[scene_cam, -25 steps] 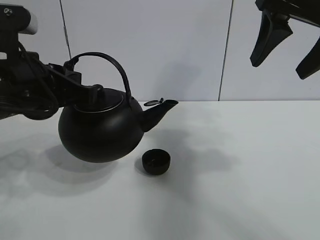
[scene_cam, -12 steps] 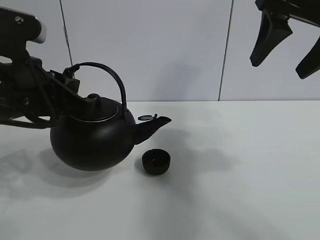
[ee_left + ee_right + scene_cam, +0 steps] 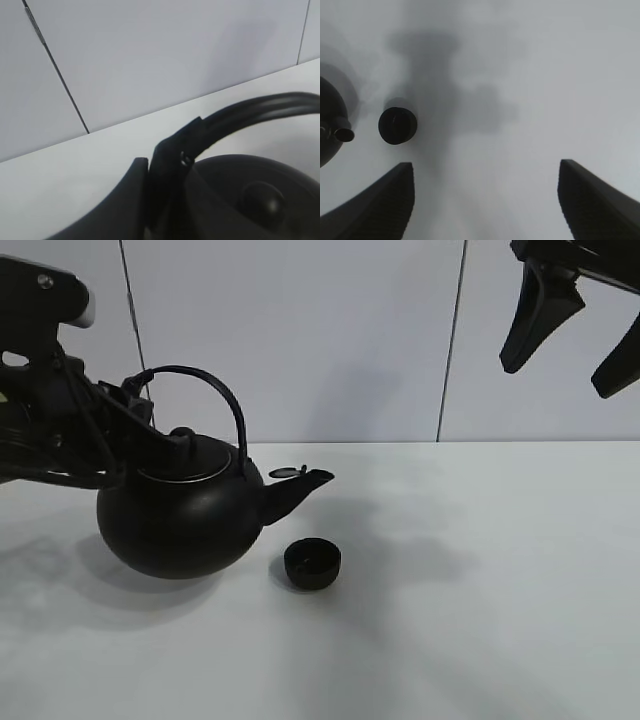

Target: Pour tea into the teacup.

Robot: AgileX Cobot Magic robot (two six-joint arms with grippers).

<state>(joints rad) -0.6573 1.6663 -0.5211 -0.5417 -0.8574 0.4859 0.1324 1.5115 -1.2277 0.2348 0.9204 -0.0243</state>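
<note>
The black kettle [image 3: 180,525] with its arched handle [image 3: 215,390] hangs from my left gripper low over the white table [image 3: 480,590], left of centre. Its spout [image 3: 298,486] points right, above the teacup. The teacup [image 3: 312,564], small, round and black, stands upright just right of the kettle's belly. My left gripper [image 3: 140,408] is shut on the handle's left end; the left wrist view shows a finger [image 3: 127,200] against the handle [image 3: 250,115]. My right gripper [image 3: 575,340] hangs open and empty, high at the top right. The right wrist view shows the teacup [image 3: 397,125] and the spout [image 3: 344,134] far below.
A white panelled wall [image 3: 340,340] stands behind the table. The left arm's body and cables [image 3: 40,410] fill the left edge. Bare table surface lies to the right of the teacup and in front of it.
The kettle has come down and to the left with my left gripper, and its spout has dropped lower. The teacup and the right gripper have not moved.
</note>
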